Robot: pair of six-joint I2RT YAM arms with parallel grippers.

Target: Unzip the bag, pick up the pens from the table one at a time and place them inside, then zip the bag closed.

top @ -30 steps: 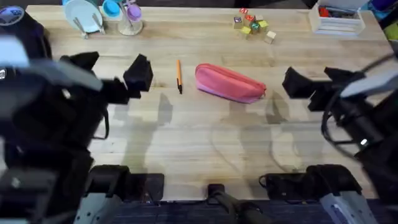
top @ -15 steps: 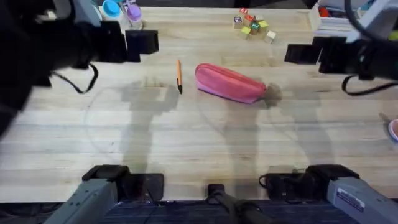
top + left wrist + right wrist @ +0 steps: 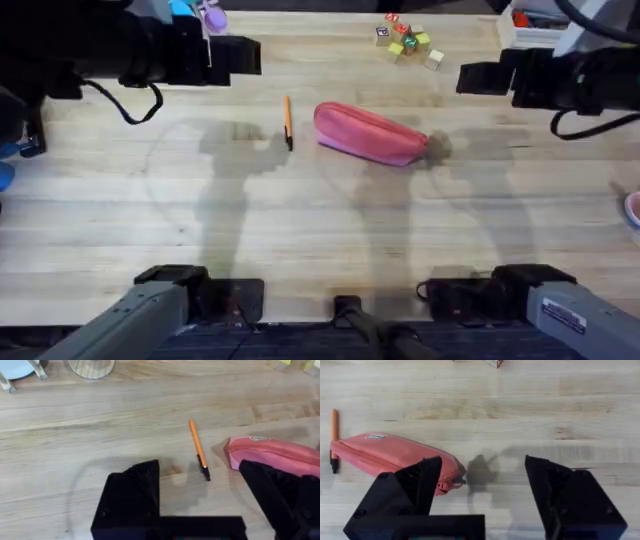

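Pale plank counter (image 3: 320, 230), wide bare boards toward the arm bases, clutter (coloured blocks (image 3: 405, 42), a white tray (image 3: 545, 35)) only along the far and side edges. The bag (image 3: 370, 133) lies mid-counter, zipped as far as I can judge, long axis slanting from far-left to near-right, its pull end toward the right hand (image 3: 480, 78), which hangs above and beyond that end with fingers apart; likely the nearer one for the zip. The pen (image 3: 288, 122) lies just beside the bag's left end, not touching, axis running away from the bases, dark tip nearest them, the left hand (image 3: 240, 58) high above and left of it, fingers apart.
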